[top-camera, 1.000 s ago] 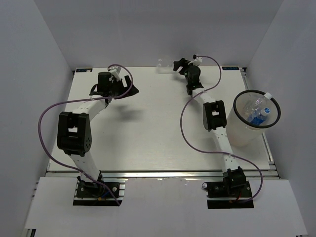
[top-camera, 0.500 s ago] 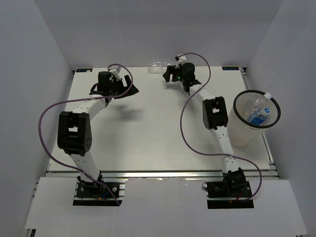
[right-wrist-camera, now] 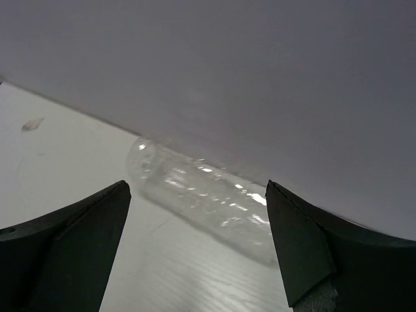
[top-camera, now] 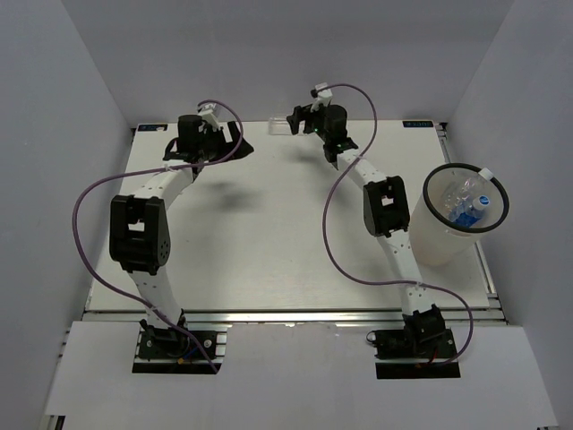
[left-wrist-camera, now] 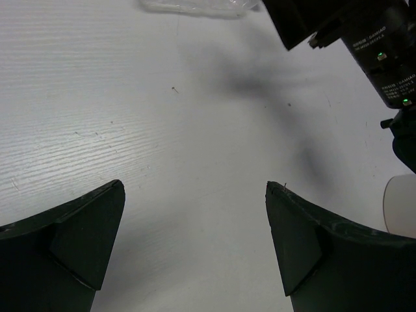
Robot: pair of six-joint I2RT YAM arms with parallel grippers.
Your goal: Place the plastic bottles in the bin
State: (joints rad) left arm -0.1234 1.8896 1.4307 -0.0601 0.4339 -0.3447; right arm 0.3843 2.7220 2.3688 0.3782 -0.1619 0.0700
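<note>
A clear unlabelled plastic bottle (top-camera: 279, 127) lies on its side against the back wall. It fills the middle of the right wrist view (right-wrist-camera: 201, 195) and shows at the top of the left wrist view (left-wrist-camera: 195, 6). My right gripper (top-camera: 297, 121) is open, just right of the bottle, and its jaws (right-wrist-camera: 195, 185) frame it without touching. My left gripper (top-camera: 240, 148) is open and empty over bare table (left-wrist-camera: 195, 188), left of the bottle. The bin (top-camera: 445, 242) stands at the right edge with bottles (top-camera: 466, 204) inside, blue caps and labels showing. No orange bottle shows.
White walls enclose the table at the back and both sides. The right arm's black wrist (left-wrist-camera: 364, 32) crosses the top right of the left wrist view. Purple cables loop off both arms.
My right gripper has swung left along the back edge and now faces the clear bottle, which has shifted a little left. My left gripper has moved slightly toward the back.
</note>
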